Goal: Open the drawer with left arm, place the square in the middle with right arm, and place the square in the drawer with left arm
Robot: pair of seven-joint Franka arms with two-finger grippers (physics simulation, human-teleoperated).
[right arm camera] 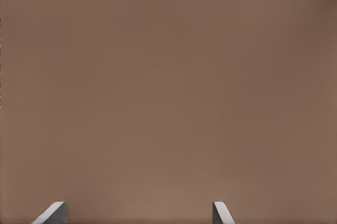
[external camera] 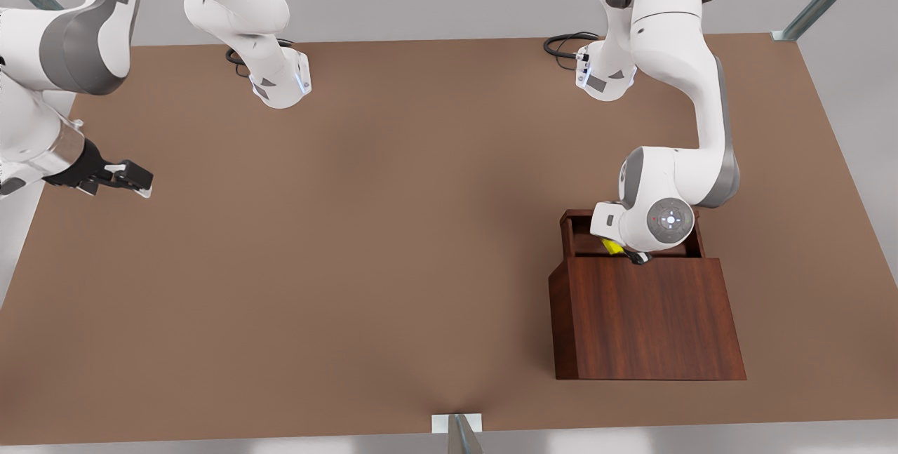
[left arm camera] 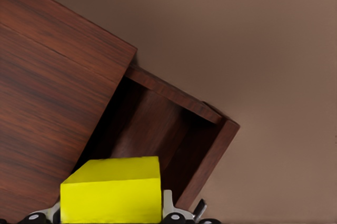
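My left tool [external camera: 635, 255] hangs over the open drawer [external camera: 582, 233] on the front view's right, its fingers closed on the yellow square [external camera: 613, 247]. In the left wrist view the square [left arm camera: 111, 191] sits clamped between my fingertips [left arm camera: 169, 209], one at each side face, above the drawer [left arm camera: 158, 124] hollow. The drawer is pulled out from the reddish-brown cabinet [external camera: 645, 317], and its dark inside shows just under the square. I cannot tell whether the square touches the drawer floor.

My right tool [external camera: 133, 178] waits at the front view's left edge, above the bare brown bench [external camera: 365, 229], well apart from the cabinet. Its fingers [right arm camera: 52, 213] stand spread wide in the right wrist view, with only bench [right arm camera: 168, 92] between them, so it holds nothing.
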